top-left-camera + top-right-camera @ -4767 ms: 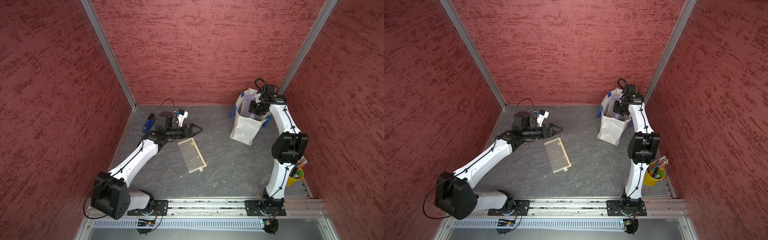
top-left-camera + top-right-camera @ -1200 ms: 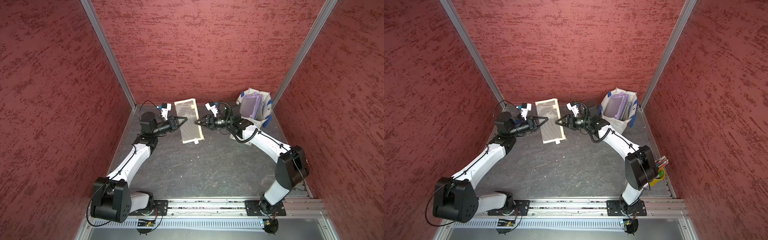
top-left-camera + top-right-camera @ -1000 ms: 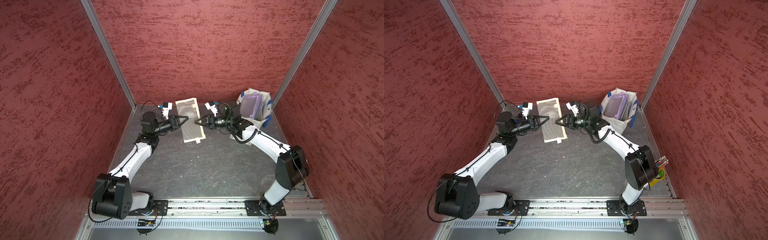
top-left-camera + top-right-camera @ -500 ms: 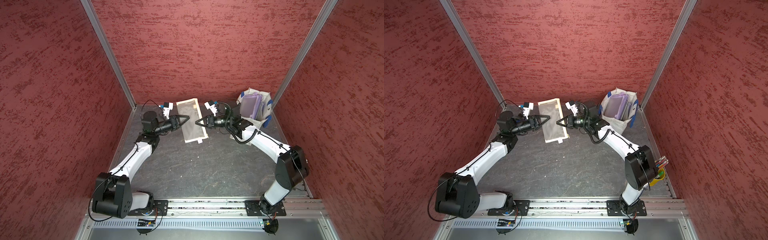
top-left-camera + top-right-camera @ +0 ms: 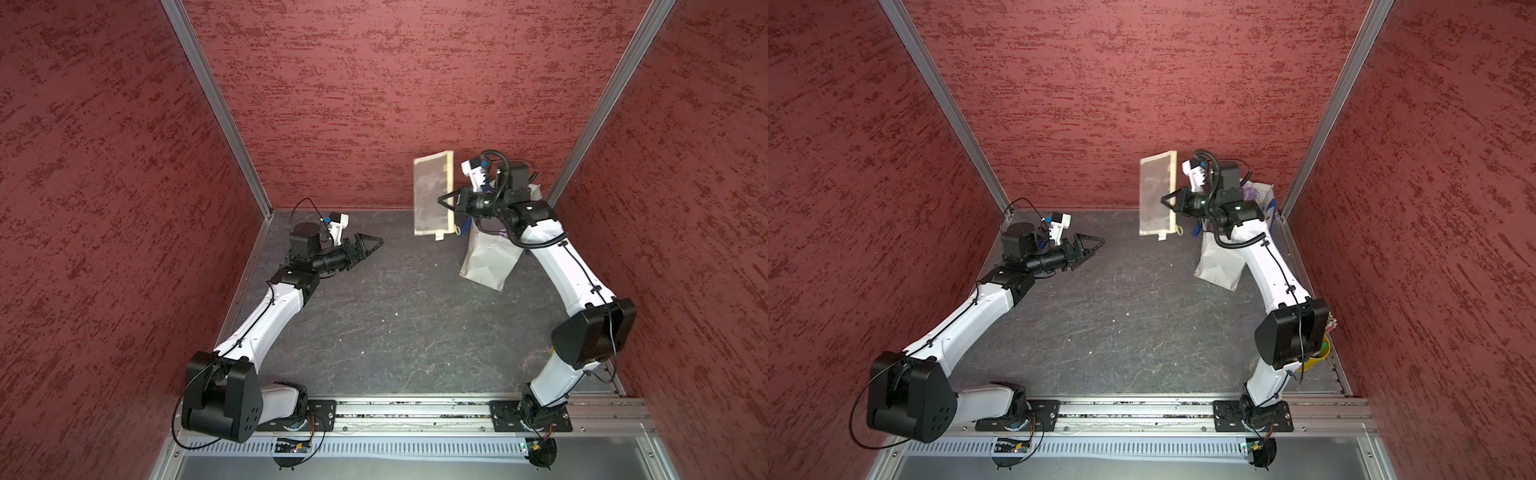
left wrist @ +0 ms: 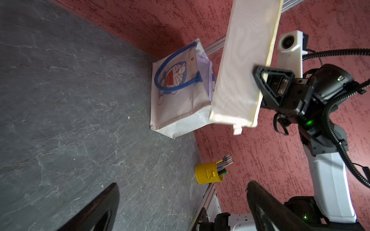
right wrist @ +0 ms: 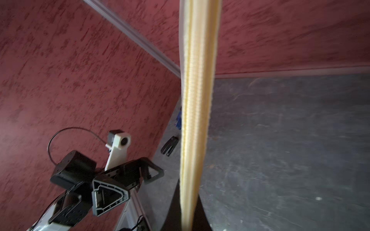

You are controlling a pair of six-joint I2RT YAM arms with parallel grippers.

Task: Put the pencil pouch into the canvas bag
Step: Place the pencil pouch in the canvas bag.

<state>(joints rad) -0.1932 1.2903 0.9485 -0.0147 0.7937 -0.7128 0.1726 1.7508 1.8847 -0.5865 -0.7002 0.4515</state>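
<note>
The pencil pouch [image 5: 430, 195] [image 5: 1154, 195], a flat cream mesh pouch with a yellow zip edge, hangs upright in the air at the back. My right gripper [image 5: 444, 199] [image 5: 1167, 201] is shut on its zip edge; the right wrist view shows that edge [image 7: 196, 100] running out from between the jaws. The canvas bag [image 5: 486, 262] [image 5: 1219, 262] [image 6: 176, 100] stands at the back right, just right of the pouch and under my right wrist. My left gripper [image 5: 376, 241] [image 5: 1098, 241] [image 6: 183, 186] is open and holds nothing, well left of the pouch.
A purple pouch [image 6: 202, 68] [image 5: 1252, 193] stands inside the bag. A yellow cup of pencils [image 6: 208, 173] [image 5: 1316, 357] sits by the right wall. A black clip [image 7: 169, 148] and a small blue object [image 7: 178, 120] lie by the left wall. Red walls enclose three sides.
My left gripper opened, let go of the pouch and drew back to the left. My right gripper shut on the pouch and carried it to the right, up beside the bag.
</note>
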